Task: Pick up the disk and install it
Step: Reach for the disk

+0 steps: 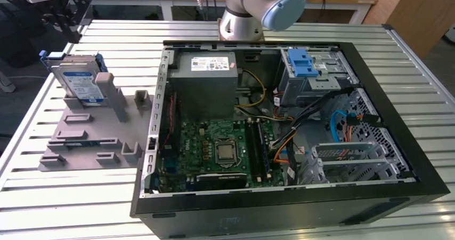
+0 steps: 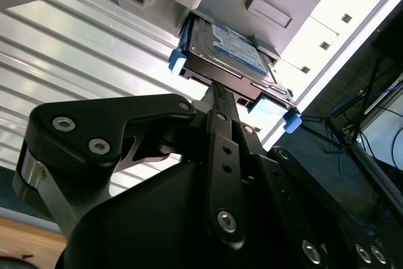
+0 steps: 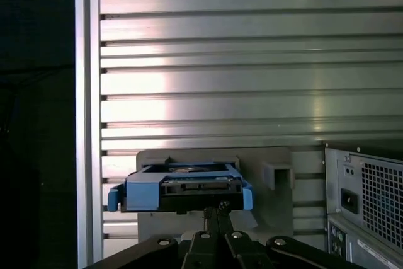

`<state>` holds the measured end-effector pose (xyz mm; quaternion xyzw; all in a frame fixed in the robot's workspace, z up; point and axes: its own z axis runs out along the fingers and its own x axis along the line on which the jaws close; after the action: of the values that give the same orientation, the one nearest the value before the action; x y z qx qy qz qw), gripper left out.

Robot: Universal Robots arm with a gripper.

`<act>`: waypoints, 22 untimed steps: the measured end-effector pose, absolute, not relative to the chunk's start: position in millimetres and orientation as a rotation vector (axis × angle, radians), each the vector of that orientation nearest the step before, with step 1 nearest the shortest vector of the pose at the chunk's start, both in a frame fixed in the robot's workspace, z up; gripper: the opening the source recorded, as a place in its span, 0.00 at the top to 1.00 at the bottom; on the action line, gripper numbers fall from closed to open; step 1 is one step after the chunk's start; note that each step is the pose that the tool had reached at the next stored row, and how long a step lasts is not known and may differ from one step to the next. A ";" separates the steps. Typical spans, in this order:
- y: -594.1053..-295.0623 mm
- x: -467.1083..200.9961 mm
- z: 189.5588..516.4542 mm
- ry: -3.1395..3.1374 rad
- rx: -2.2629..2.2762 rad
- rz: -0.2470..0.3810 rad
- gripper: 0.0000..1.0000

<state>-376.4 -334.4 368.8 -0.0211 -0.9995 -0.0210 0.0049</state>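
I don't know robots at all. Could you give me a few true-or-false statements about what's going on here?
1. The disk rests on a grey holder beside the computer case. True.
2. The gripper is carrying the disk. False: the disk lies on the holder, and the gripper hovers apart from it.
3. The computer case is open, with its green circuit board in plain sight. True.
4. The frame around the disk is red. False: it is blue.
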 end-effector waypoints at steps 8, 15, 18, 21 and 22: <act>-335.1 -388.8 367.5 -3.130 -0.066 -0.066 0.89; -341.1 -394.5 366.1 -3.130 -0.066 -0.066 0.89; -341.1 -400.6 365.5 -3.130 -0.066 -0.066 0.89; -341.2 -405.4 365.2 -3.130 -0.066 -0.066 0.89; -341.2 -406.8 365.1 -3.130 -0.066 -0.066 0.89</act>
<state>-406.8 -341.2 365.1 -0.0211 -0.9995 -0.0210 0.0053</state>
